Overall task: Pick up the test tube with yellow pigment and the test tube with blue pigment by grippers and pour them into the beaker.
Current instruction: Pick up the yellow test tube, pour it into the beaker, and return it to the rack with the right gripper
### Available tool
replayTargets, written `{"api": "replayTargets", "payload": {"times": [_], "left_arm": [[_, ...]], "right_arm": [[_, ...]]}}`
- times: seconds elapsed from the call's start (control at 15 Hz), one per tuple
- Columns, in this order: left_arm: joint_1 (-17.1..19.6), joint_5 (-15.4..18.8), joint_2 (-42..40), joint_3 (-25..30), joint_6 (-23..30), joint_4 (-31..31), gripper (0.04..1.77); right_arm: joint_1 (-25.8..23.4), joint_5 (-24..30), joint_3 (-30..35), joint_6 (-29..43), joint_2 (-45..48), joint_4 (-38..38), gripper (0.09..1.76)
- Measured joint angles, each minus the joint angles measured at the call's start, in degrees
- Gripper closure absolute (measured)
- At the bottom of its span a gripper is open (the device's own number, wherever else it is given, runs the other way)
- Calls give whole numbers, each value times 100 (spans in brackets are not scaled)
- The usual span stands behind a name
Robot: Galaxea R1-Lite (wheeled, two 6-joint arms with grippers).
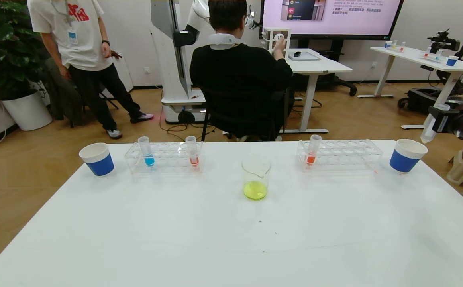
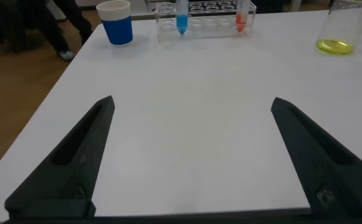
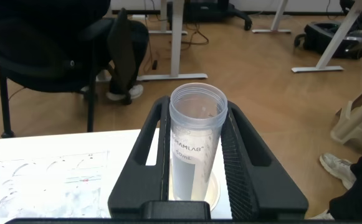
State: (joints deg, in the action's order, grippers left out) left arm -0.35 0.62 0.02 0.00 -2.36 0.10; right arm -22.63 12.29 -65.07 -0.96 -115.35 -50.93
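Note:
The beaker (image 1: 256, 175) stands mid-table with yellow-green liquid in its bottom; it also shows in the left wrist view (image 2: 346, 25). The blue-pigment tube (image 1: 147, 151) stands upright in the left rack (image 1: 163, 157), also seen in the left wrist view (image 2: 181, 15). No tube with yellow liquid shows. My right gripper (image 1: 440, 119) is at the far right, shut on a clear, empty-looking tube (image 3: 193, 143), tilted above the right blue cup (image 1: 407, 155). My left gripper (image 2: 193, 102) is open and empty, low over the near left of the table, out of the head view.
Orange-red tubes stand in the left rack (image 1: 193, 150) and the right rack (image 1: 313, 149). A second blue cup (image 1: 97, 159) stands at the far left. The white table (image 1: 231, 239) is bare in front of the beaker. People, a chair and other tables are behind.

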Motion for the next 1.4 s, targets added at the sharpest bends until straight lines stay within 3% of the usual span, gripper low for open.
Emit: {"api": "replayTargets", "payload": {"times": [0.4,0.93,1.0,1.07,1.2,1.27,1.4], "left_arm": [[0,1,0,0,0,0,6],[0,0,0,0,0,-2,6],[0,0,0,0,0,-2,6],[0,0,0,0,0,0,6],[0,1,0,0,0,0,6],[0,0,0,0,2,-2,6],[0,0,0,0,2,0,6]], "right_arm": [[-66,-11,-557,11,-861,-44,133],[50,-17,-332,-2,-1296,-601,133],[72,-20,-306,-2,-1298,-606,120],[88,-20,-290,-2,-1296,-603,93],[105,-17,-282,2,-1257,-603,25],[116,-17,-276,2,-1224,-601,11],[138,-9,-286,22,-1145,-564,11]]}}
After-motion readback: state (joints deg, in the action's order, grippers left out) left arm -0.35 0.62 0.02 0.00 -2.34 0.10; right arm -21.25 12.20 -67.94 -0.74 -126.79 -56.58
